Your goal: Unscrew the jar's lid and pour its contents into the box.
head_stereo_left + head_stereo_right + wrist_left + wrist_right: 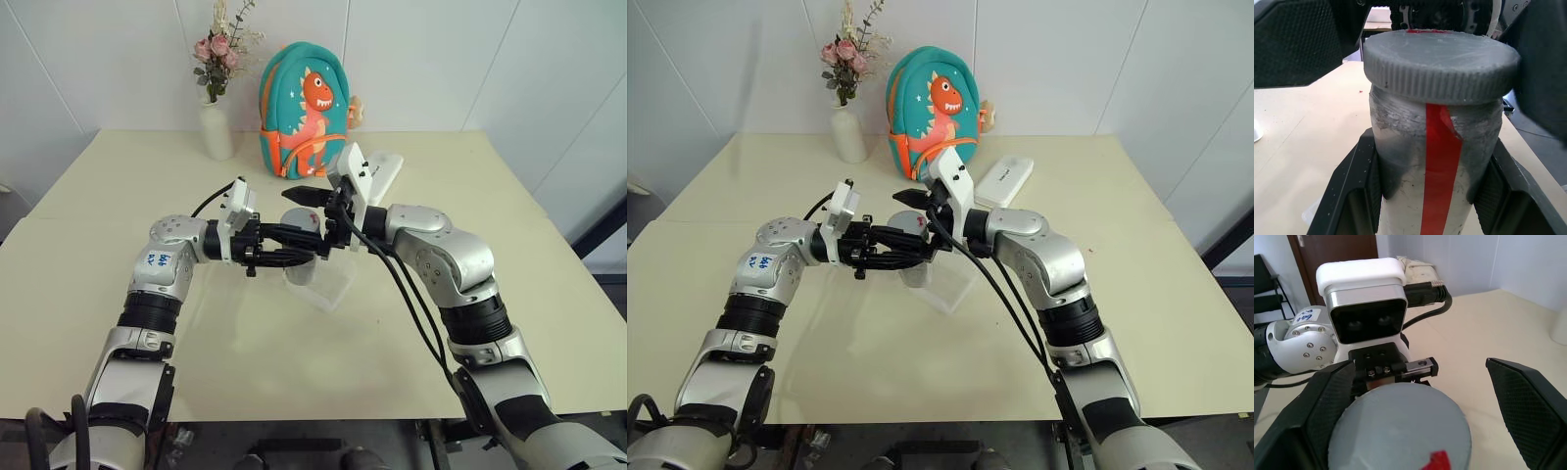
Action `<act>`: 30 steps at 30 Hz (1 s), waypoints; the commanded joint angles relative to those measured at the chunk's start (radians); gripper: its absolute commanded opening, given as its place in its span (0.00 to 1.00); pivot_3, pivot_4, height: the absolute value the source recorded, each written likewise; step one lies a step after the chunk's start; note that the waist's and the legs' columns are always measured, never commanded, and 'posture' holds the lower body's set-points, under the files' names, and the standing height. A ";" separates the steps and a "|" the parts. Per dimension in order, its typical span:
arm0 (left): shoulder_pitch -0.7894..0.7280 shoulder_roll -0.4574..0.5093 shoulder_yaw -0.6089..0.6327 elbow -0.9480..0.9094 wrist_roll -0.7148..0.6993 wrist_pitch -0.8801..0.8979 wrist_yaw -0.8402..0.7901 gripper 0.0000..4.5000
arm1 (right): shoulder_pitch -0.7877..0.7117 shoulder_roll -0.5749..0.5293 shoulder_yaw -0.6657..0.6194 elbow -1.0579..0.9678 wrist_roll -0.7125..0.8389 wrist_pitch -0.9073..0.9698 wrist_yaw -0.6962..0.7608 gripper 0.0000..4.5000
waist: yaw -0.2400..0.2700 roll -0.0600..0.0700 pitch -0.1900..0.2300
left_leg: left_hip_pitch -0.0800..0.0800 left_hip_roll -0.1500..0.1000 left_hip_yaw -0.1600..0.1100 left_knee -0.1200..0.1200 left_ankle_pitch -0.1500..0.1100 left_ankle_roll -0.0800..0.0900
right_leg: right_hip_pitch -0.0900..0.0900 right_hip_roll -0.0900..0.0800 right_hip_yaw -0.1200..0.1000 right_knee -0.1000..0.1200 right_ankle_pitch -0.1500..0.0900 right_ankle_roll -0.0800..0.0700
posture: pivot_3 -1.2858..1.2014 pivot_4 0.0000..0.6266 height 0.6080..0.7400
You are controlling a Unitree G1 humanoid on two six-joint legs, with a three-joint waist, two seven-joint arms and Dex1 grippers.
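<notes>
My left gripper (300,245) is shut on the jar (1435,166), a silvery-clear cylinder with a red stripe down its side, and holds it upright above the table. The grey ribbed lid (1440,58) sits on top of the jar. My right gripper (1425,404) comes in from the other side, open, with one black finger (1327,406) on each side of the lid (1400,431). I cannot tell whether the fingers touch it. The clear square box (335,286) lies on the table just beneath the jar. The contents are hidden inside the jar.
A white vase (217,127) of flowers and a teal dinosaur backpack (304,108) stand at the back of the cream table (490,196). A white oblong case (1005,181) lies to the right of the backpack, behind my right arm.
</notes>
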 commanded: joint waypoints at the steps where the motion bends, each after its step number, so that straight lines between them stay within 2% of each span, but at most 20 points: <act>1: -0.031 0.009 0.011 -0.032 -0.011 -0.014 -0.010 0.44 | -0.023 -0.031 -0.028 -0.006 -0.012 -0.024 0.008 0.99 | 0.000 0.000 0.000 | 0.000 0.000 0.000 0.000 0.000 0.000 | 0.000 0.000 0.000 0.000 0.000 0.000 | 0.52 0.24 1.00; 30: -0.002 0.030 0.023 -0.045 -0.014 -0.013 0.003 0.44 | 0.055 -0.238 -0.131 -0.215 0.105 0.144 0.004 0.99 | 0.002 0.000 0.000 | 0.000 0.000 0.000 0.000 0.000 0.000 | 0.000 0.000 0.000 -0.001 0.000 0.000 | 0.52 0.24 1.00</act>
